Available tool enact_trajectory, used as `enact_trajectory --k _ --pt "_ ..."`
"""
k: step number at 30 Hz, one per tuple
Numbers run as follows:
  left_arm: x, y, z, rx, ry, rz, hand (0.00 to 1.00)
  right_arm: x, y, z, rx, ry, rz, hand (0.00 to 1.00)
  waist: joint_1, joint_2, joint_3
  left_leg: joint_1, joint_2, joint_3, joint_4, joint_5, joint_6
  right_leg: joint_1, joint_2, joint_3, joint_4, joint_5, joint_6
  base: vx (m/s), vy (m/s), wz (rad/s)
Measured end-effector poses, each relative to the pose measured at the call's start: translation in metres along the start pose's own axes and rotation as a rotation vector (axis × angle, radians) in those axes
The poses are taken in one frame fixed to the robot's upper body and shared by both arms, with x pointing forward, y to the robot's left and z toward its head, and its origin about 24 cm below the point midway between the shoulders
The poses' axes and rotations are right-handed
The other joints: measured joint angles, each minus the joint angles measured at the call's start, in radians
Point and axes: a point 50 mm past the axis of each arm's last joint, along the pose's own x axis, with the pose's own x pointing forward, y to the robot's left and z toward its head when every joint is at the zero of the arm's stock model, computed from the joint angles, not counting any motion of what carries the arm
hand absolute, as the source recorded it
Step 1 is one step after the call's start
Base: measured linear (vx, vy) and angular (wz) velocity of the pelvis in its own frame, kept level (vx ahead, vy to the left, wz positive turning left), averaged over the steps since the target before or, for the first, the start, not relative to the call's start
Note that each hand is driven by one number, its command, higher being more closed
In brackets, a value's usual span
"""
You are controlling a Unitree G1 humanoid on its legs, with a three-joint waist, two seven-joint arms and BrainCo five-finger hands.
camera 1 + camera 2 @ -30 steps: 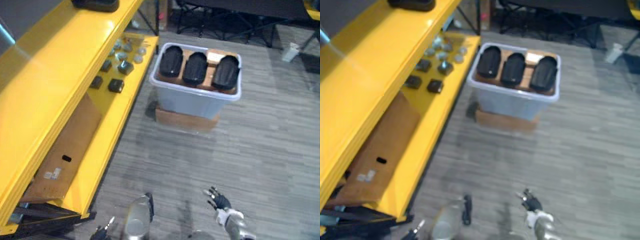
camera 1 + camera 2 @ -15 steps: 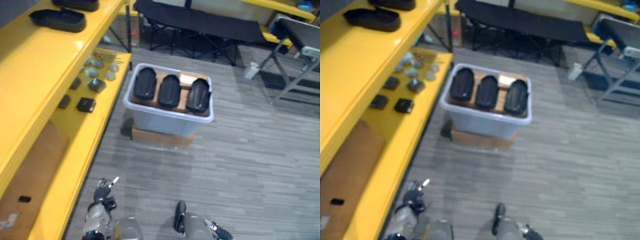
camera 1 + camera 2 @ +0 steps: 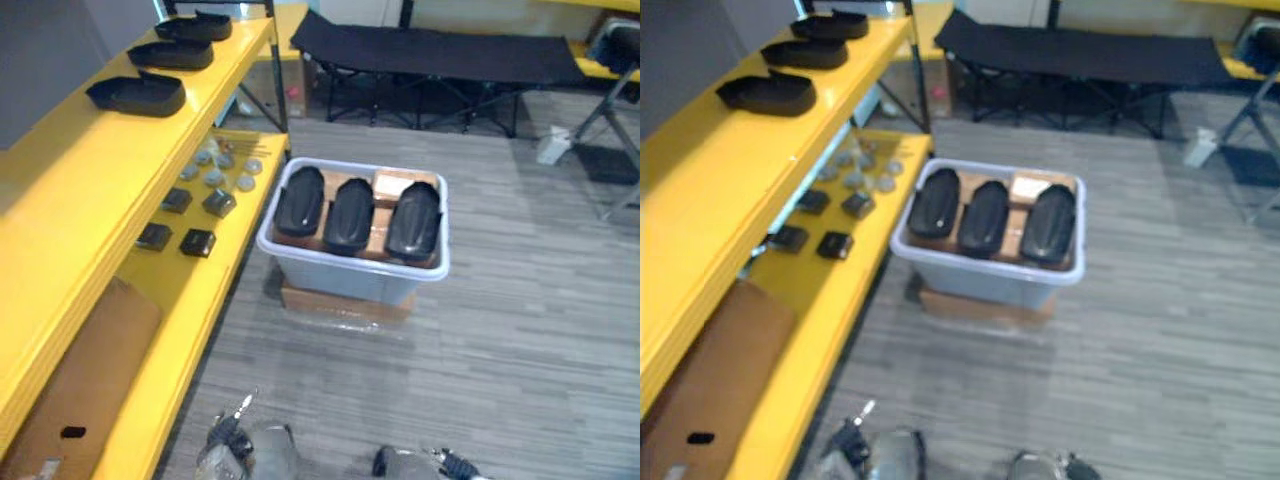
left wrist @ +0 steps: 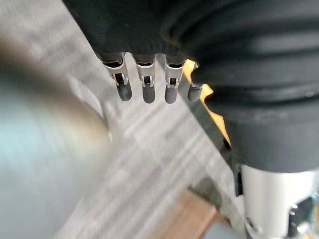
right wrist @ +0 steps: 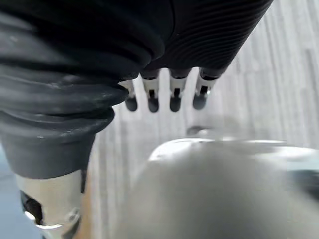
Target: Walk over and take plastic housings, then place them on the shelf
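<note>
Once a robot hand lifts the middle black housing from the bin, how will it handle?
Probably stiff: the middle housing has a moulded dome shape. Likely light: the shelved housing looks like a hollow shell. Its smooth rounded back may slip.

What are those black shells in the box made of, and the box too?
The black housings look like moulded plastic, smooth with a dull sheen. The box seems pale, slightly see-through plastic, judging by its milky walls.

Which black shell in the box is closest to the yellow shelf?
The left housing in the bin. It lies at the row's end nearest the shelf; the middle housing and right housing lie farther off.
</note>
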Motion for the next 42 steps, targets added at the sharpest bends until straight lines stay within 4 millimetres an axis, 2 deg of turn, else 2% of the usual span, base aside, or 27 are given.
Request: enact_trajectory --k 2,3,5,8,10,11,12,13,14,16,17,18,19,20,22,24,26,29,35,39,42 --pt "0.001 0.004 0.011 0.024 -0.035 -0.003 0.00 0.001 0.009 0.008 0.002 -0.031 0.025 0.00 0.018 -0.031 0.011 0.002 -0.026 0.018 -0.005 -0.001 0.020 0.015 -0.006 0.021 -0.059 0.027 -0.001 0.24 0.134 -0.08" --pt "0.002 0.005 0.015 0.046 -0.053 -0.013 0.00 0.003 0.016 0.017 0.005 -0.061 0.038 0.00 0.029 -0.043 0.018 -0.019 -0.028 0.022 0.023 -0.013 0.025 0.016 -0.009 0.022 -0.082 0.045 0.017 0.27 0.142 0.02" --pt "0.002 0.002 0.022 0.061 -0.093 -0.026 0.00 0.004 0.023 0.028 0.019 -0.103 0.057 0.00 0.028 -0.055 0.025 -0.030 -0.032 0.020 0.047 -0.031 0.038 0.029 -0.013 0.017 -0.095 0.054 0.029 0.18 0.105 0.16" --pt "0.001 -0.010 0.033 0.108 -0.158 -0.066 0.00 0.003 0.026 0.038 0.005 -0.150 0.066 0.00 0.033 -0.056 0.023 -0.016 -0.034 0.019 0.072 -0.088 0.041 0.049 -0.017 0.017 -0.095 0.054 0.033 0.14 0.081 -0.01" --pt "0.002 -0.022 0.040 0.196 -0.189 -0.106 0.00 0.005 0.027 0.045 -0.014 -0.171 0.065 0.00 0.019 -0.060 0.026 0.002 -0.043 0.013 0.059 -0.116 0.057 -0.005 -0.044 0.017 0.040 0.036 0.060 0.10 0.083 -0.08" --pt "0.002 -0.027 0.043 0.217 -0.199 -0.120 0.00 0.006 0.026 0.043 -0.015 -0.164 0.063 0.00 0.017 -0.059 0.026 0.013 -0.047 0.010 0.049 -0.117 0.058 -0.029 -0.055 0.017 0.099 0.036 0.060 0.09 0.086 0.13" --pt "0.002 -0.033 0.050 0.256 -0.226 -0.141 0.00 0.006 0.026 0.037 -0.014 -0.146 0.060 0.00 0.014 -0.059 0.027 0.046 -0.052 0.000 0.028 -0.114 0.063 -0.079 -0.074 0.016 0.228 0.023 0.053 0.13 0.094 0.38" --pt "0.001 -0.037 0.058 0.303 -0.254 -0.157 0.00 0.006 0.031 0.031 -0.004 -0.135 0.067 0.00 0.003 -0.063 0.026 0.076 -0.051 -0.024 0.016 -0.114 0.062 -0.076 -0.066 0.016 0.225 -0.020 0.023 0.15 0.065 0.48" --pt "0.001 -0.037 0.063 0.325 -0.270 -0.162 0.00 0.006 0.032 0.031 0.000 -0.139 0.068 0.00 -0.003 -0.063 0.026 0.085 -0.050 -0.036 0.014 -0.113 0.061 -0.079 -0.058 0.013 0.209 -0.030 0.021 0.18 -0.033 0.62" --pt "0.003 -0.034 0.080 0.341 -0.301 -0.141 0.00 0.006 0.036 0.037 -0.004 -0.172 0.077 0.00 -0.013 -0.080 0.019 0.113 -0.033 -0.065 0.005 -0.108 0.052 -0.109 -0.017 0.020 0.086 -0.028 0.019 0.17 -0.145 0.46" --pt "0.003 -0.033 0.083 0.335 -0.302 -0.132 0.00 0.007 0.037 0.039 -0.006 -0.182 0.081 0.00 -0.012 -0.087 0.016 0.119 -0.032 -0.068 -0.003 -0.104 0.045 -0.115 -0.011 0.019 0.033 0.001 0.013 0.17 -0.195 0.29" --pt "0.004 -0.028 0.084 0.341 -0.296 -0.118 0.00 0.007 0.039 0.044 -0.006 -0.201 0.086 0.00 -0.006 -0.110 0.005 0.128 -0.040 -0.074 -0.004 -0.105 0.031 -0.120 0.000 0.023 -0.084 0.146 0.005 0.12 -0.174 0.20" --pt "0.005 -0.025 0.083 0.347 -0.287 -0.109 0.00 0.007 0.039 0.046 -0.007 -0.209 0.086 0.00 -0.005 -0.120 0.003 0.133 -0.047 -0.087 -0.001 -0.113 0.016 -0.125 0.002 0.033 -0.100 0.213 0.012 0.11 -0.181 0.31" --pt "0.006 -0.024 0.073 0.346 -0.242 -0.103 0.00 0.007 0.035 0.048 -0.014 -0.220 0.075 0.00 -0.011 -0.089 -0.005 0.135 -0.028 -0.114 -0.006 -0.113 0.000 -0.108 0.027 0.023 -0.094 0.217 -0.001 0.10 -0.132 0.22" --pt "0.006 -0.022 0.051 0.339 -0.178 -0.101 0.00 0.008 0.032 0.050 -0.019 -0.222 0.071 0.00 -0.009 -0.066 -0.012 0.132 -0.003 -0.121 -0.017 -0.113 -0.008 -0.090 0.053 0.017 -0.140 0.215 -0.011 0.12 -0.102 0.08" --pt "0.006 -0.016 0.029 0.335 -0.100 -0.087 0.00 0.008 0.031 0.045 -0.014 -0.192 0.068 0.00 -0.017 -0.058 -0.008 0.135 0.012 -0.134 -0.017 -0.111 -0.012 -0.066 0.069 -0.004 -0.154 0.210 -0.022 0.06 -0.091 0.16" --pt "0.006 -0.012 0.023 0.345 -0.073 -0.081 0.00 0.007 0.026 0.034 0.029 -0.157 0.052 0.00 -0.023 -0.058 -0.005 0.145 0.014 -0.156 -0.025 -0.106 -0.021 -0.033 0.073 -0.032 -0.168 0.207 -0.026 0.03 -0.057 0.38" --pt "0.006 -0.008 0.022 0.356 -0.072 -0.084 0.00 0.006 0.016 0.032 0.129 -0.147 0.016 0.00 -0.021 -0.058 -0.002 0.146 0.006 -0.160 -0.076 -0.094 -0.037 -0.042 0.075 -0.035 -0.183 0.210 -0.024 -0.04 -0.019 0.14" --pt "0.005 -0.013 0.030 0.390 -0.138 -0.126 0.00 0.005 0.011 0.019 0.204 -0.077 -0.002 0.00 -0.034 -0.055 0.010 0.133 -0.024 -0.136 -0.175 -0.037 -0.033 -0.096 0.057 -0.010 -0.220 0.231 -0.023 -0.04 0.008 -0.07" --pt "0.006 -0.025 0.040 0.393 -0.169 -0.169 0.00 0.002 0.007 -0.002 0.280 -0.006 -0.025 0.00 -0.037 -0.054 0.011 0.165 -0.023 -0.114 -0.212 -0.032 -0.035 -0.092 0.062 0.006 -0.226 0.238 -0.021 0.08 0.012 -0.13" --pt "0.006 -0.036 0.052 0.456 -0.207 -0.190 0.00 -0.001 0.011 -0.015 0.330 0.033 -0.023 0.00 -0.052 -0.055 0.010 0.185 -0.024 -0.105 -0.229 -0.031 -0.034 -0.087 0.063 0.012 -0.234 0.239 -0.021 0.11 0.025 -0.07"
